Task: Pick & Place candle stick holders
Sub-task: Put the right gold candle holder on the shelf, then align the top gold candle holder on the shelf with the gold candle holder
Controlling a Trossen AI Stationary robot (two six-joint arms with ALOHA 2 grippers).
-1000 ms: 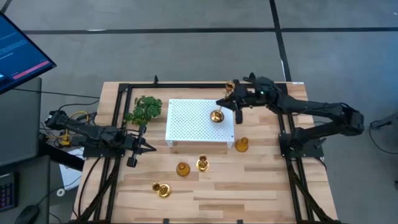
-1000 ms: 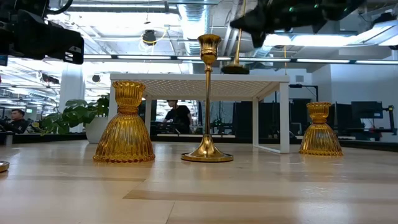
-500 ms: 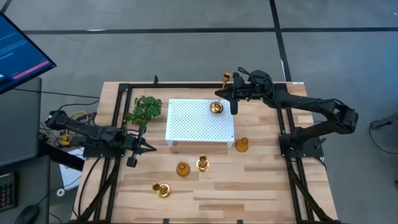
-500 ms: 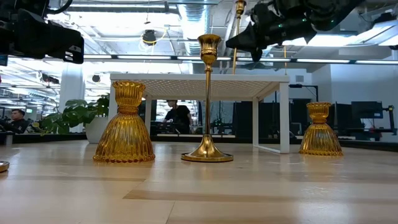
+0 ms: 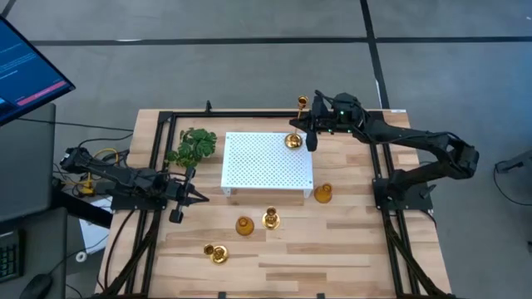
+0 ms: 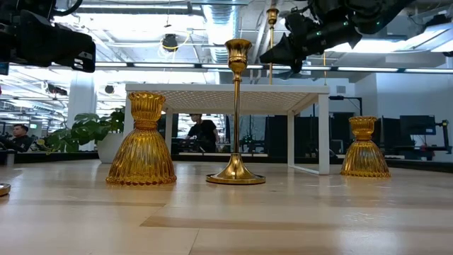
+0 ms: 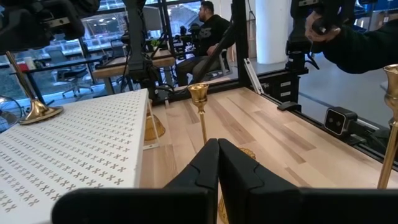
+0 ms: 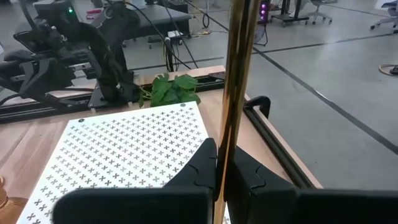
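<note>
My right gripper is shut on a slim gold candle stick holder at the far right corner of the white perforated platform. The holder stands upright and its round base appears to rest on the platform top. Two squat amber holders and a slim one stand on their bases on the wooden table. Another slim one is nearer the front edge. My left gripper is shut and empty, left of the platform. My right gripper pinches the holder's thin stem between its two fingers, about midway up. The fingers come roughly level from the table's right side and lie across the stem. The holder is upright, its cup above the fingers.
A green leafy sprig lies at the platform's far left corner. Black frame rails run along the table's left, right and far sides. People sit in the room beyond the table. Bare wood lies near the front right.
My right gripper has gone toward the table's far edge with the slim holder. The holder has turned from tilted to upright, and its base has moved from above the platform's right part to its far right corner.
</note>
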